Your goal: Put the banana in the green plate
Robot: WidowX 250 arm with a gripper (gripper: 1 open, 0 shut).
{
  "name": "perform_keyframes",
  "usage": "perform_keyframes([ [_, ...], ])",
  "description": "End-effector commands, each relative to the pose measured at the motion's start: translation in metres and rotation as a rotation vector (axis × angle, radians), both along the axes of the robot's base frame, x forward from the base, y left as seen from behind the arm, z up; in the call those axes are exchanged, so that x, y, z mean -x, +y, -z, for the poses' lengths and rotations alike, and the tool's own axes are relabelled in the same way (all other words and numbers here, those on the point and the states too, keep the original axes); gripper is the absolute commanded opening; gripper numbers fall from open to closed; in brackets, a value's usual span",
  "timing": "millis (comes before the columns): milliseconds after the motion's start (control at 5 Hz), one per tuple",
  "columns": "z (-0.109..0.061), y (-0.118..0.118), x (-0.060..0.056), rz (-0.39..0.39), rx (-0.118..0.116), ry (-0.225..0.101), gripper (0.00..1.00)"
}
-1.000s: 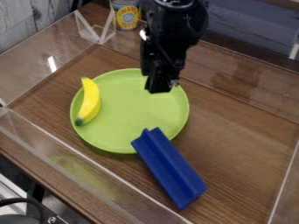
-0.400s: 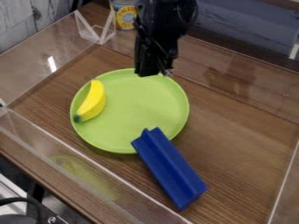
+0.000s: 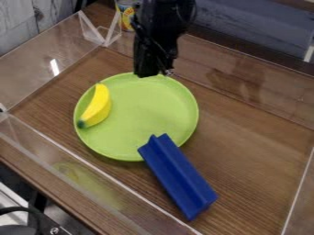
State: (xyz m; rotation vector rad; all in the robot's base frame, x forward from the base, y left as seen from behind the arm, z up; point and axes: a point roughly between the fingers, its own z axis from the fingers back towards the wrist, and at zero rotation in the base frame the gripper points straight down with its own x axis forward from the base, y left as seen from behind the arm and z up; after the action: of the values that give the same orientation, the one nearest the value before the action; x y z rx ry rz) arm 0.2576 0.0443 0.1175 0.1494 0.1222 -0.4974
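Note:
The banana (image 3: 95,105), short, curved and bright yellow, lies on the left part of the green plate (image 3: 153,119), leaning on its rim. My black gripper (image 3: 150,70) points down over the plate's far rim, to the upper right of the banana and apart from it. Its fingers are shut with nothing between them. The plate is large, round and lime green, in the middle of the wooden table.
A blue rectangular block (image 3: 177,173) lies at the plate's near right edge, partly over the rim. A yellow-labelled can (image 3: 128,16) stands at the back behind the arm. Clear plastic walls (image 3: 50,151) enclose the table surface.
The gripper has moved left and toward the plate's far rim, and its fingers have closed. The banana has settled flatter on the plate's left side.

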Motion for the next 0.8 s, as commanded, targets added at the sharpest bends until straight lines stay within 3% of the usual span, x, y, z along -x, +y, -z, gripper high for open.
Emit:
perform_keyframes([
  [0, -0.0127, 0.0075, -0.0113, -0.029, -0.016, -0.071, 0.00],
  [600, -0.0112, 0.0144, -0.0175, -0.124, -0.035, -0.100, 0.00],
])
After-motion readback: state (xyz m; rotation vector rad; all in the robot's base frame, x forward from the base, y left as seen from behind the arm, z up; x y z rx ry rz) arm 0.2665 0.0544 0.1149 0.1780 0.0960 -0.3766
